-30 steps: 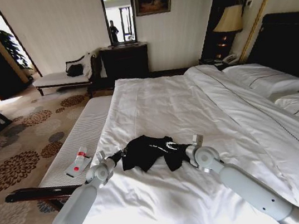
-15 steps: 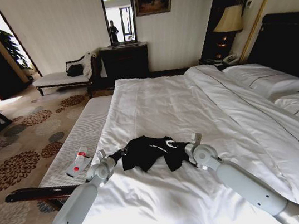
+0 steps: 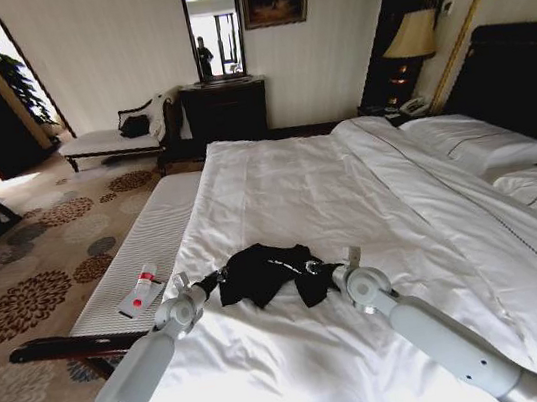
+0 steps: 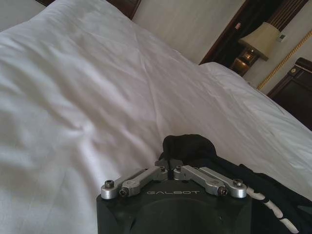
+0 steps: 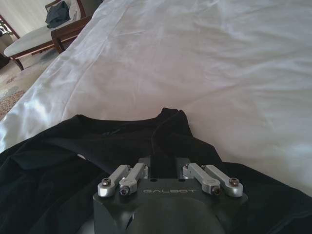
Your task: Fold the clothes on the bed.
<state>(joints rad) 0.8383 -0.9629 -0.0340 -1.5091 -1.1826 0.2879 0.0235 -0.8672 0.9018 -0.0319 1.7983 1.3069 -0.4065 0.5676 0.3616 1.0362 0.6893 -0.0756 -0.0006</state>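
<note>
On the bed, the bunched black T-shirt lies between both arms; the left gripper pinches its cloth and the right gripper is closing on it.

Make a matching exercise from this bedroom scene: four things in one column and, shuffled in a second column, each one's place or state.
Things
1. T-shirt
2. left gripper
3. red-and-white tube
4. lamp

Places or states
A. lying on the bench
B. unlit, beside the headboard
C. crumpled on the bed
D. shut on black fabric

Pairs: 1-C, 2-D, 3-A, 4-B
</note>
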